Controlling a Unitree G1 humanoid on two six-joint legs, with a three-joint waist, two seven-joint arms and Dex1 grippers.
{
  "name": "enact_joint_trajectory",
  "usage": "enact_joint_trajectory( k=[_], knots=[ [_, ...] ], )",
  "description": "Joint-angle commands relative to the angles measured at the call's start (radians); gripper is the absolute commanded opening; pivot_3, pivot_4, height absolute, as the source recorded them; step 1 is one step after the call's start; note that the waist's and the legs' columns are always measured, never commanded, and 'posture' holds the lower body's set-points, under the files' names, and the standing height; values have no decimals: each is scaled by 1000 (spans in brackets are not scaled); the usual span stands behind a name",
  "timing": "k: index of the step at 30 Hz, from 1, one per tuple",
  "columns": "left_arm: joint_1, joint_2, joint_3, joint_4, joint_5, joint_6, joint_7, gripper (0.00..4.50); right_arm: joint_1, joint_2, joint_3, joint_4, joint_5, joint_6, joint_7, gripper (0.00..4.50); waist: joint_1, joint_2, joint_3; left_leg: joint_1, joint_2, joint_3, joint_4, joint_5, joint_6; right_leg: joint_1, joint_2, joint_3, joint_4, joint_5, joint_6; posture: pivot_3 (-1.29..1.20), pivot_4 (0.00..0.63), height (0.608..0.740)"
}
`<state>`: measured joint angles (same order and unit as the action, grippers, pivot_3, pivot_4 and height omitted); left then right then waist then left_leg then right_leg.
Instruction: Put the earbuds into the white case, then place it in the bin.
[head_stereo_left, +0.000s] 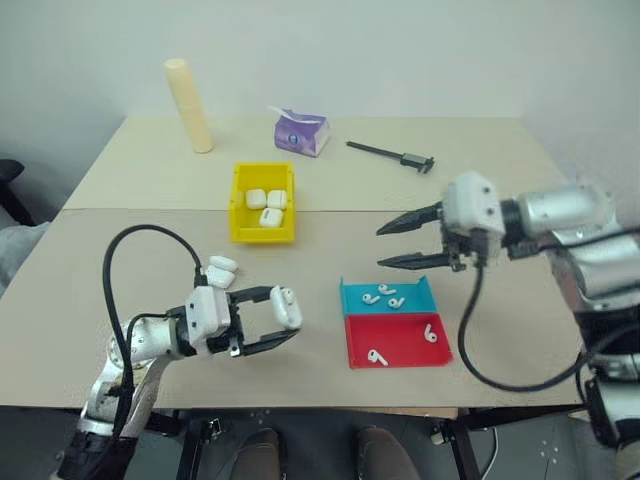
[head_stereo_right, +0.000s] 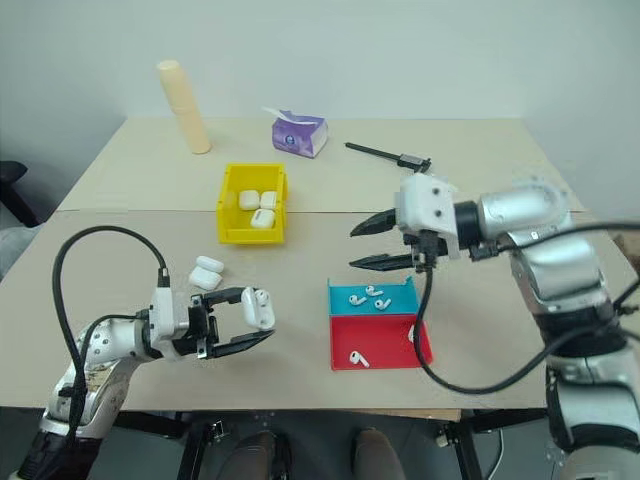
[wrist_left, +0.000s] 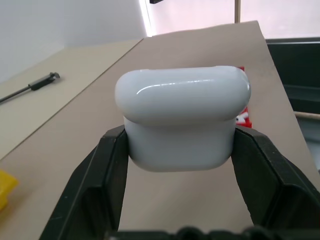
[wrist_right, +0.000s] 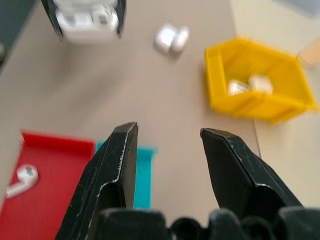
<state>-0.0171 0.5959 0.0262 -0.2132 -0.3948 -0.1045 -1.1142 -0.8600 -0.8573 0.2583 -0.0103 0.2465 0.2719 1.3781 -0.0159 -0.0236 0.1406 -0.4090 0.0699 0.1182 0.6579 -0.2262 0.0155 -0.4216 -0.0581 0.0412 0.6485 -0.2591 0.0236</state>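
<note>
The left gripper (head_stereo_left: 281, 322) hangs just over the near left part of the pale wooden table (head_stereo_left: 140, 300), its two black fingers clamped on a small glossy white rounded earbud case (head_stereo_left: 285, 307) with its lid open; in the left wrist view the same white case (wrist_left: 182, 117) sits squeezed between both pads. Just behind that gripper, two more white cases of the same kind (head_stereo_left: 220, 271) lie close together on the table. Farther back, near the table's middle seam, stands the small bright yellow rectangular plastic bin (head_stereo_left: 262, 203), with several white cases (head_stereo_left: 266, 206) lying inside it. At the far left of the table a tall cream-coloured cylinder (head_stereo_left: 189, 105) stands upright, and to its right sits a purple tissue pack (head_stereo_left: 300, 133), then a thin black tool (head_stereo_left: 391, 154) lying flat. Right of the held case, a shallow teal tray (head_stereo_left: 388, 297) and a shallow red tray (head_stereo_left: 396, 340) sit edge to edge, the teal one behind. Three tiny glossy white stemmed earbuds (head_stereo_left: 384, 295) lie in the teal tray and two more earbuds (head_stereo_left: 431, 333) lie in the red one, one at its near left and one at its right side. Above and just behind the teal tray, the right gripper (head_stereo_left: 381, 247) points leftward with its fingers spread apart and nothing between them.
</note>
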Motion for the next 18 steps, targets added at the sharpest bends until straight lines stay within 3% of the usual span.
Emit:
enact_joint_trajectory(
  k=[1, 6, 18],
  knots=[
    [27, -1, 16, -5, 20, -58, 18, 2784, -122, 14, 147, 126, -187, -33, 70, 2445, 1, 0, 0, -1, 0, 1, 0, 0, 0, -1, 0, 0, 0, 0, 0, 0, 150, 740],
    [50, -30, 1, -31, 39, -67, 70, 2784, -174, 62, 270, 264, -363, -168, 82, 2445, 9, 0, 0, -3, 0, 3, 1, 0, 0, -1, -1, -2, 0, 0, 0, 0, 150, 740],
    [81, -38, -14, -62, 72, -71, 129, 2784, -146, 137, 294, 344, -450, -281, 94, 2445, 2, 0, 0, -2, 0, 4, 1, 0, 0, -1, -1, -2, 1, 0, 0, 0, 150, 740]
  ],
)
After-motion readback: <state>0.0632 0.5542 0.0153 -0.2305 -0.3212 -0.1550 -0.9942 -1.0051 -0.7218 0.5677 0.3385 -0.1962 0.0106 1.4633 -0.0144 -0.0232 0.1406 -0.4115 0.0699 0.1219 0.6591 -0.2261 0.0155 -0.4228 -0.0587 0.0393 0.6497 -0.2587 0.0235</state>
